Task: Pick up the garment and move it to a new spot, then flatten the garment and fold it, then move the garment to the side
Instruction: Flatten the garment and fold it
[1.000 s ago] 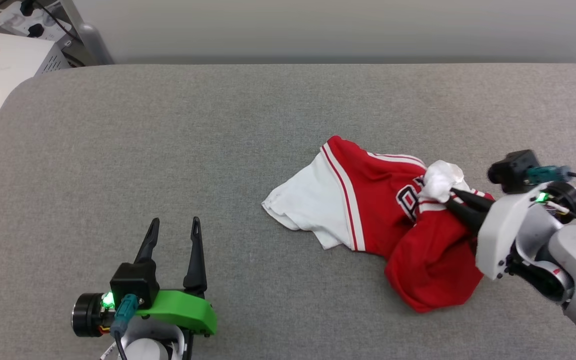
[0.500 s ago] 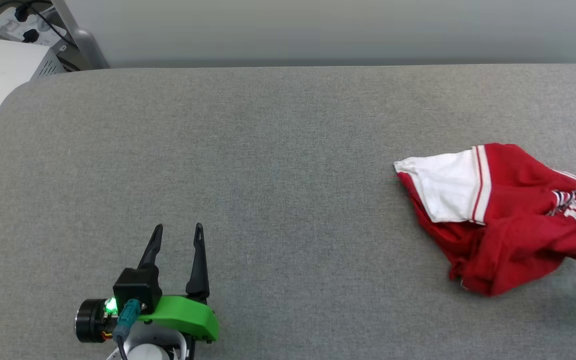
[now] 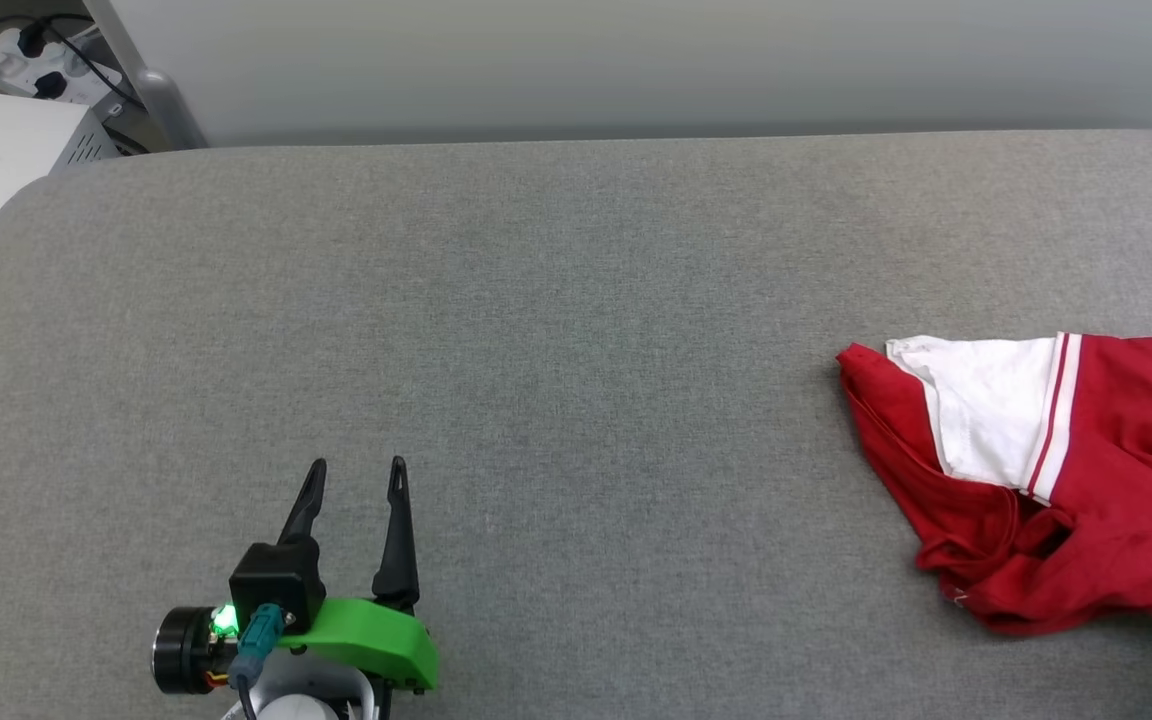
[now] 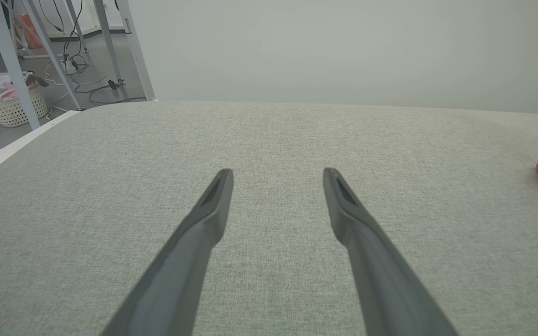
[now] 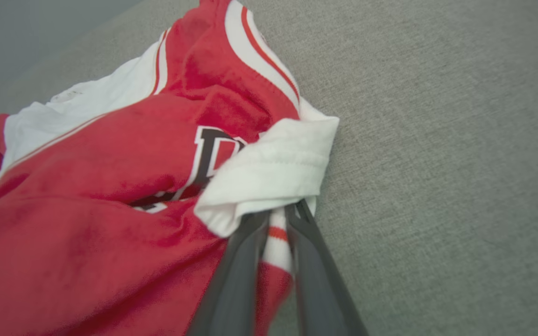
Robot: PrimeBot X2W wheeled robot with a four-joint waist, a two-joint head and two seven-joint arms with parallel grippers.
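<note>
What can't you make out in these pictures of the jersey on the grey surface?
Head view: the garment runs past the right edge, so its full outline is cut off.
Right wrist view: the tips of the right gripper are buried in a white fold, and the lettering is mostly folded under.
Left wrist view: what lies in the basket is too small to tell.

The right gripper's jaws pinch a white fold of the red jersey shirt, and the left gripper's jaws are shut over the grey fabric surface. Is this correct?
One thing is wrong: the left gripper has its jaws open, not shut; the left wrist view shows the gap. The rest stands.
</note>
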